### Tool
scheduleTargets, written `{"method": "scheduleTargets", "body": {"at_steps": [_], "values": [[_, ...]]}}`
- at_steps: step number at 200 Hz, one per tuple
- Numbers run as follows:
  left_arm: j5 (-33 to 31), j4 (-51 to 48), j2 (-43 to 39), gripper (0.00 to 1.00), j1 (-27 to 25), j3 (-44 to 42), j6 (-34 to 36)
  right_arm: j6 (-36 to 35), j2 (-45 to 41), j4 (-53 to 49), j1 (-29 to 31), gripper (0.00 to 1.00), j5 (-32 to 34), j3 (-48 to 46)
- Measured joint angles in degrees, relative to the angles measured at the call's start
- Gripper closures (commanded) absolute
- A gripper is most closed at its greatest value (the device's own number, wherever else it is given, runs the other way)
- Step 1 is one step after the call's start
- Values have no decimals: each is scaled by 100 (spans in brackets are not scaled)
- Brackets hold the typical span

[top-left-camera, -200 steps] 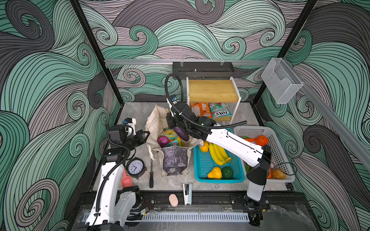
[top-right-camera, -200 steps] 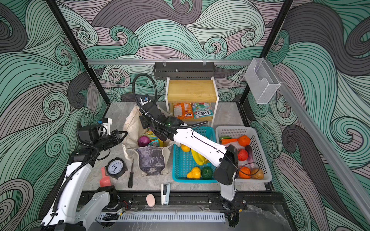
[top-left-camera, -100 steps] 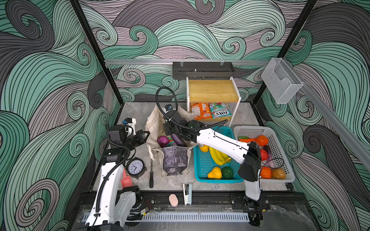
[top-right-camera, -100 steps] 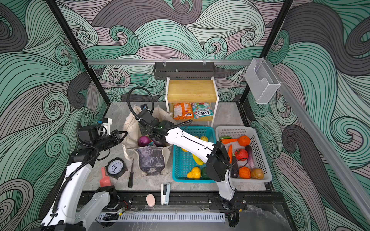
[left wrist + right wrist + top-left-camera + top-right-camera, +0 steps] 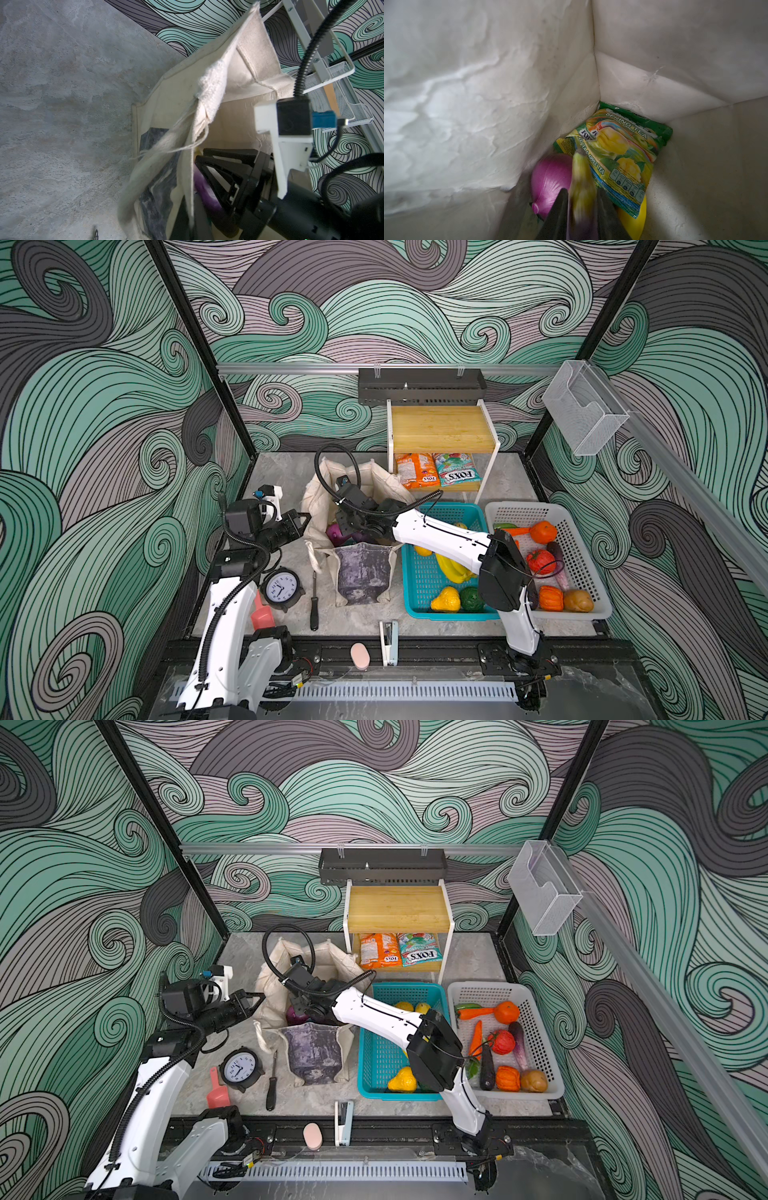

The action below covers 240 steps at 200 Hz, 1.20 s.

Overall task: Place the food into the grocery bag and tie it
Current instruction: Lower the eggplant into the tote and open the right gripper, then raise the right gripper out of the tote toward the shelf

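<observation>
The cream grocery bag [image 5: 361, 572] [image 5: 313, 1052] stands open at mid-table. My left gripper [image 5: 306, 519] [image 5: 192, 209] is shut on the bag's left rim and holds the cloth out. My right gripper [image 5: 353, 531] [image 5: 582, 193] reaches down inside the bag. A purple eggplant [image 5: 580, 182] with a green stem end sits between its fingers. It is blurred while all else is sharp, so it is slipping free of the parted jaws. On the bag's floor lie a purple onion [image 5: 550, 180], a yellow-green candy packet [image 5: 618, 149] and a yellow fruit [image 5: 636, 220].
A teal basket [image 5: 449, 512] with bananas [image 5: 451, 568] stands right of the bag, then a white basket [image 5: 582, 539] of toy vegetables. Two candy packets [image 5: 436, 475] lie under the wooden shelf. A clock [image 5: 282, 587], screwdriver [image 5: 314, 605] and stapler [image 5: 388, 643] lie near the front.
My right gripper has gone from above the bag's mouth down into the bag with the eggplant, and its jaws have widened. The left arm has stayed put on the rim.
</observation>
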Motion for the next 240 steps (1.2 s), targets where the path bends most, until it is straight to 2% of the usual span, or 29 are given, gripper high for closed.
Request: {"method": "scheduleTargets", "body": {"at_steps": [99,108,124,136,163,167,177,240], "values": [[0,0,-2,100,0,0,2,26,568,111,-24,61,-208,101],[0,0,-2,100,0,0,2,24,568,114,-24,56,-232,103],[0,0,-2,100,0,0,0,39,568,118,-22,39,-275,109],[0,0,-2,100,0,0,0,13,557,116,-22,30,-313,111],[0,0,-2,100,0,0,0,2,487,7,-15,18,-393,131],[0,0,-2,100,0,0,0,-4,452,-22,-15,10,-398,133],[0,0,-2,100,0,0,0,-7,352,-79,-15,1,-409,133],[0,0,-2,100,0,0,0,-26,-1016,-144,26,0,-479,2]]}}
